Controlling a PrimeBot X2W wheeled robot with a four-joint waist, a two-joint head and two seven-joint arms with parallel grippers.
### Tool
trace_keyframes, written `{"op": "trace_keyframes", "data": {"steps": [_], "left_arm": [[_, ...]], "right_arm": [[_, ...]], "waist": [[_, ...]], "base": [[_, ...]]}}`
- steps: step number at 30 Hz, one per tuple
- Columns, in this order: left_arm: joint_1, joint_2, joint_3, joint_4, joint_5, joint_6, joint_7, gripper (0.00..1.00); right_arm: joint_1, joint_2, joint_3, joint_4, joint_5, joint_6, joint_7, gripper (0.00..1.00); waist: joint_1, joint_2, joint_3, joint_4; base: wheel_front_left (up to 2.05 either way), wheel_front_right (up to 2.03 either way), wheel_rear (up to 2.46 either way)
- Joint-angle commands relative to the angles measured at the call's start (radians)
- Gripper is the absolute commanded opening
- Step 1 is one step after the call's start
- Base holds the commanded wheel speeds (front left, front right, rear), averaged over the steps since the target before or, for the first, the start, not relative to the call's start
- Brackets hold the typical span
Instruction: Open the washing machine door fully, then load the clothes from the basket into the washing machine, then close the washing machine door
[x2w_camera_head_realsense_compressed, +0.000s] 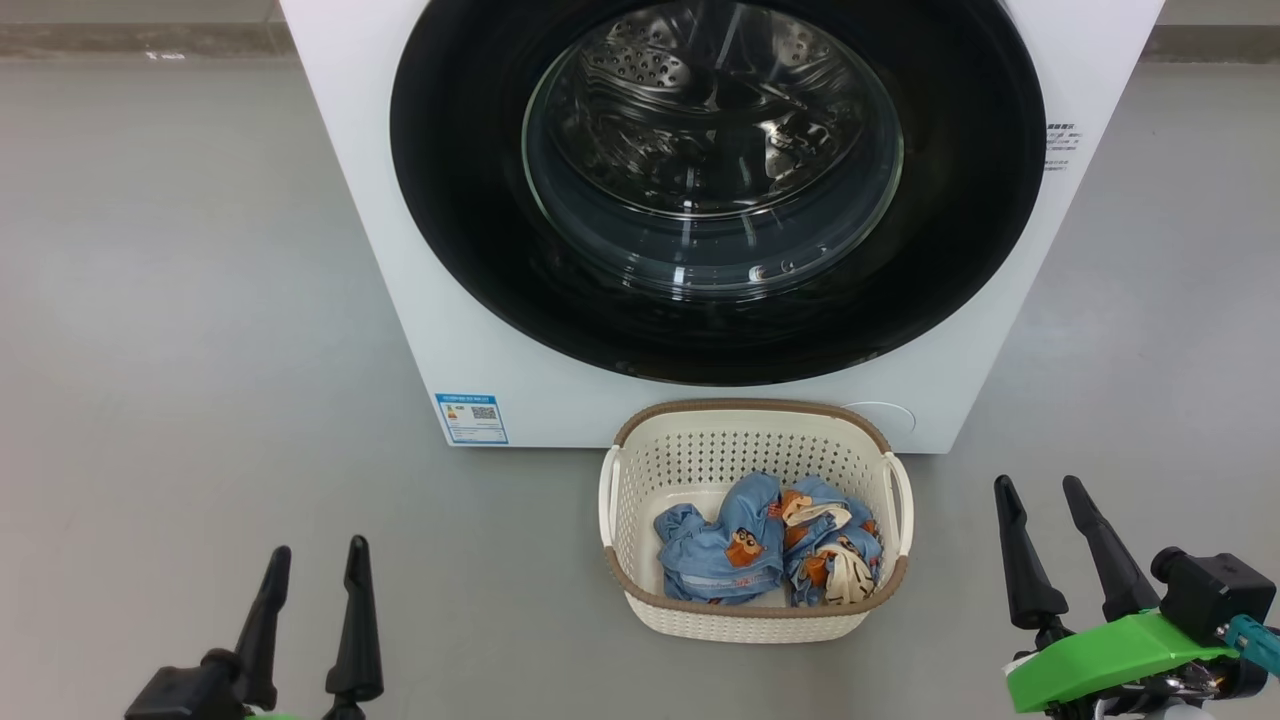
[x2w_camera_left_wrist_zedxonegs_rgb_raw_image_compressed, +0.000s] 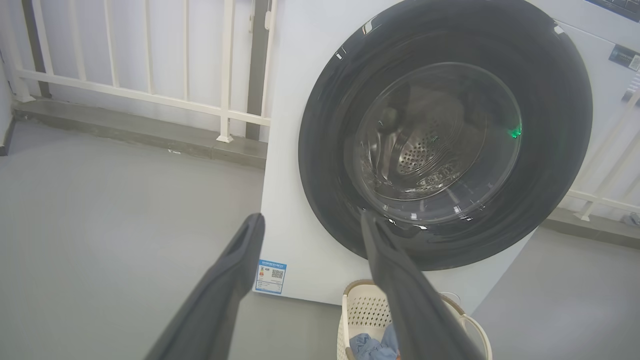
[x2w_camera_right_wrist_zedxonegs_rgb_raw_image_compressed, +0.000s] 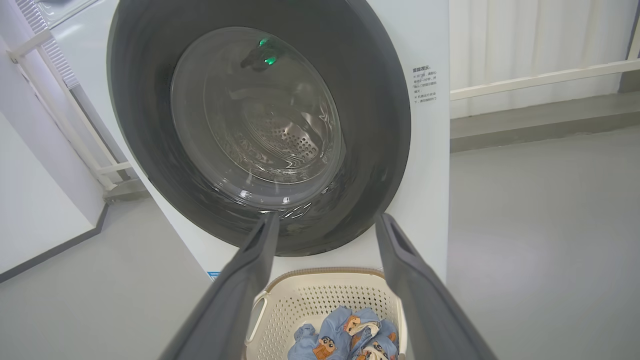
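The white washing machine (x2w_camera_head_realsense_compressed: 400, 300) stands ahead, its round black-rimmed door (x2w_camera_head_realsense_compressed: 480, 220) shut flat against the front, steel drum visible through the glass. On the floor just before it sits the cream basket (x2w_camera_head_realsense_compressed: 640, 470) holding the blue printed clothes (x2w_camera_head_realsense_compressed: 740, 545). My left gripper (x2w_camera_head_realsense_compressed: 318, 565) is open at the lower left, well left of the basket. Open too, my right gripper (x2w_camera_head_realsense_compressed: 1040, 495) hangs right of the basket. The left wrist view has the door (x2w_camera_left_wrist_zedxonegs_rgb_raw_image_compressed: 320, 165), basket (x2w_camera_left_wrist_zedxonegs_rgb_raw_image_compressed: 365, 310) and gripper (x2w_camera_left_wrist_zedxonegs_rgb_raw_image_compressed: 312, 222). From the right wrist I see the door (x2w_camera_right_wrist_zedxonegs_rgb_raw_image_compressed: 135, 125), basket (x2w_camera_right_wrist_zedxonegs_rgb_raw_image_compressed: 320, 295), clothes (x2w_camera_right_wrist_zedxonegs_rgb_raw_image_compressed: 330, 335) and gripper (x2w_camera_right_wrist_zedxonegs_rgb_raw_image_compressed: 325, 222).
Grey floor spreads on both sides of the machine. A white railing (x2w_camera_left_wrist_zedxonegs_rgb_raw_image_compressed: 150, 95) on a low kerb runs behind it at the left, and a white curtain with a rail (x2w_camera_right_wrist_zedxonegs_rgb_raw_image_compressed: 540, 55) lies beyond at the right. A blue energy label (x2w_camera_head_realsense_compressed: 472, 418) marks the machine's lower left corner.
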Motion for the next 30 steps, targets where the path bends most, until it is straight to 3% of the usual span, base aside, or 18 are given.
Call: {"op": "trace_keyframes", "data": {"steps": [1, 11, 30], "left_arm": [[-0.015, 0.012, 0.024, -0.018, 0.039, -0.005, -0.019, 1.00], [-0.021, 0.018, 0.022, -0.002, 0.114, -0.005, -0.039, 1.00], [-0.038, 0.019, 0.034, 0.034, 0.134, -0.005, -0.039, 1.00]], "right_arm": [[-0.017, -0.014, 0.016, -0.028, -0.039, 0.006, -0.018, 1.00], [0.011, -0.008, -0.009, -0.018, -0.128, 0.006, -0.039, 1.00], [0.009, 0.007, -0.025, -0.017, -0.137, 0.006, -0.039, 1.00]], "waist": [[-0.0001, -0.0001, 0.000, 0.001], [-0.0001, -0.0001, 0.006, -0.002], [-0.0001, -0.0001, 0.017, -0.011]], "base": [[0.00, 0.00, 0.00], [0.00, 0.00, 0.00], [0.02, 0.02, -0.05]]}}
